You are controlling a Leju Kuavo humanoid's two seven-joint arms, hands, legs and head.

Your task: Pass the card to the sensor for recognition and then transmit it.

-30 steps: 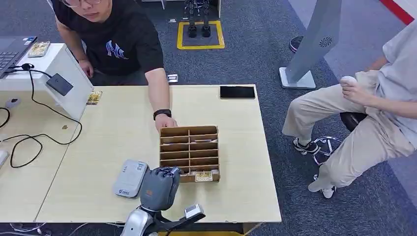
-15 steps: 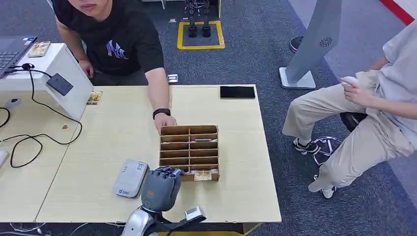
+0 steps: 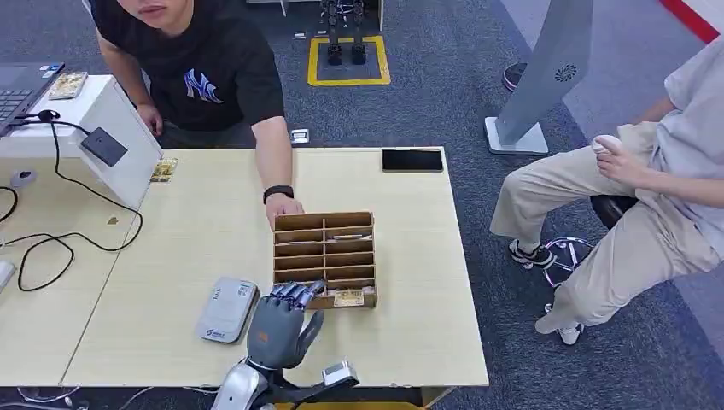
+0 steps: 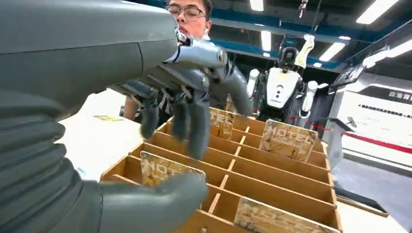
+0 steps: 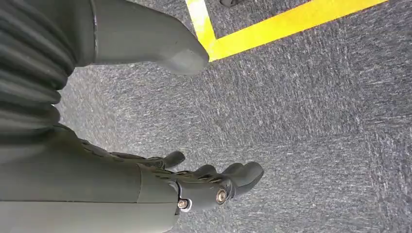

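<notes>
A wooden slotted box [image 3: 324,256] stands on the table with gold-printed cards in some slots. One card [image 3: 348,298] stands in the near right slot. My left hand [image 3: 280,329] is at the box's near left corner, fingers spread over the nearest slots and thumb out to the side, holding nothing. In the left wrist view its fingers [image 4: 194,121] hang above the slots, and a card [image 4: 165,170] stands between them and the thumb, untouched. A grey card reader [image 3: 226,309] lies just left of my hand. My right hand [image 5: 160,187] hangs over the carpet, holding nothing.
A person across the table rests a hand [image 3: 283,205] on the box's far left corner. A white box with a dark reader [image 3: 104,146] and cables stands at the far left, loose cards [image 3: 164,168] beside it. A black phone [image 3: 412,160] lies at the far edge. Another person sits at the right.
The wooden box has slid a little away from me and to the left under the person's hand. My left hand's thumb has spread outward and its fingers now reach over the box.
</notes>
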